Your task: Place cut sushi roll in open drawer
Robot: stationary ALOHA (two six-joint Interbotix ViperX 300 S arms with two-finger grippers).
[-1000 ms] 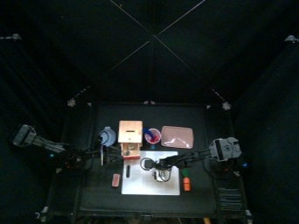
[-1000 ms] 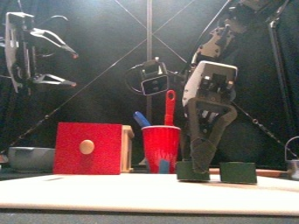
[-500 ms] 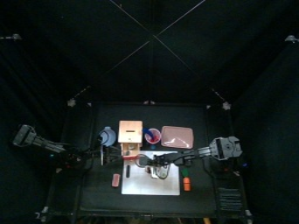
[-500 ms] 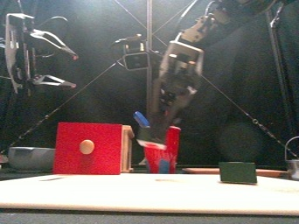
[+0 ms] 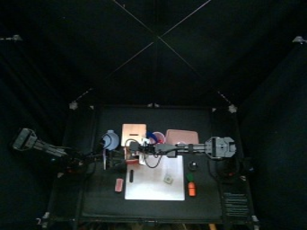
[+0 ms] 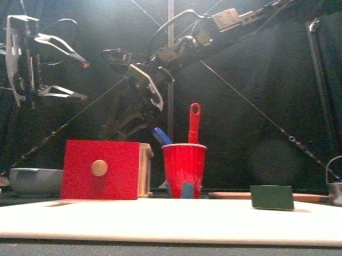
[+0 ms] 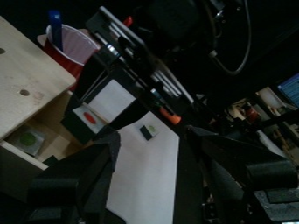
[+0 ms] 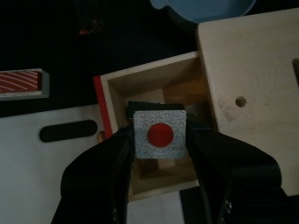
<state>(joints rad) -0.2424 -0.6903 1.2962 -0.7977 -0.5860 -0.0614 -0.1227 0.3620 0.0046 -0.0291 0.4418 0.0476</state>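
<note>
Right tool clamps a small white square sushi slice with a red centre, poised right above the pale wooden open drawer of the tan box cabinet. Left tool hangs clear of the surface, jaws spread.

drawer open from above; red cup stands beside cabinet.
</note>
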